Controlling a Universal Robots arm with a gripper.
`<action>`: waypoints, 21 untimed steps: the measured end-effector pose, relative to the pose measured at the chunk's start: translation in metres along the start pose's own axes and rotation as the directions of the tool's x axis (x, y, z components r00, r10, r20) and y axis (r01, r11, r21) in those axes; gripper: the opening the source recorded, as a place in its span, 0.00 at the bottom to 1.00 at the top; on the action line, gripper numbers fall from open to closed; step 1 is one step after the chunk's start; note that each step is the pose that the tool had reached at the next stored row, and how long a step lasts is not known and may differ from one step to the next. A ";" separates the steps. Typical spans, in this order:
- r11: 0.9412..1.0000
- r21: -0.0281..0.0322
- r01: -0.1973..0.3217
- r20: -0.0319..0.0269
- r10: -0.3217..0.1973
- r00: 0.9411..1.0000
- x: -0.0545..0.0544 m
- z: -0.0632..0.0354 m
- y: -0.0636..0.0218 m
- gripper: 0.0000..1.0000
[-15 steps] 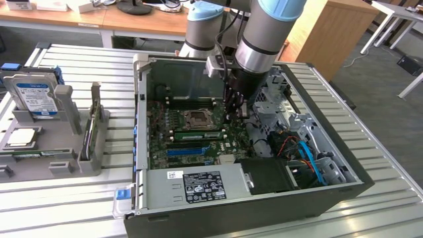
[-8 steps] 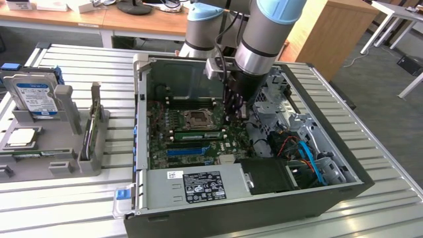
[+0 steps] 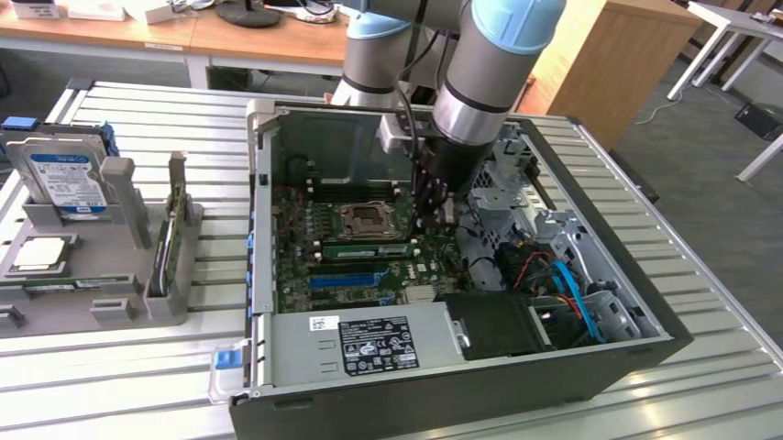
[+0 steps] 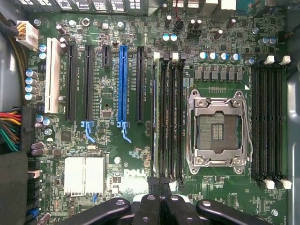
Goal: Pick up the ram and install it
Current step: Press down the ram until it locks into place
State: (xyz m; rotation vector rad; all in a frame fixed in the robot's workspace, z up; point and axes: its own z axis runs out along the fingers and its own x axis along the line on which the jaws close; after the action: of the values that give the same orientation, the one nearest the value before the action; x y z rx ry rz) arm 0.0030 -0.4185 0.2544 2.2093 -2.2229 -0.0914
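Down inside the open case, the gripper hangs over the motherboard with its jaws drawn close together and nothing visibly caught between them. Its tips sit at one end of the bank of memory slots beside the CPU socket. The ram appears to stand edge-up in that bank, though how fully it is seated is hard to judge. Its long axis runs straight away from the jaws, along the slots, toward the exterior view's left.
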 end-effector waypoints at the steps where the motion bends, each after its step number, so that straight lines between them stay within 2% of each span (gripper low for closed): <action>1: 1.000 0.000 0.000 0.000 0.000 1.000 0.000 0.0007 0.0000 0.11; 14: 1.000 0.000 0.000 0.003 0.000 1.000 0.000 0.0101 -0.0005 0.11; 21: 1.000 0.000 0.000 0.003 0.000 1.000 0.000 0.0110 -0.0006 0.11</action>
State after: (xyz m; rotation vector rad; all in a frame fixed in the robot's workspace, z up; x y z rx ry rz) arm 0.0031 -0.4177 0.2435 2.2111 -2.2243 -0.0951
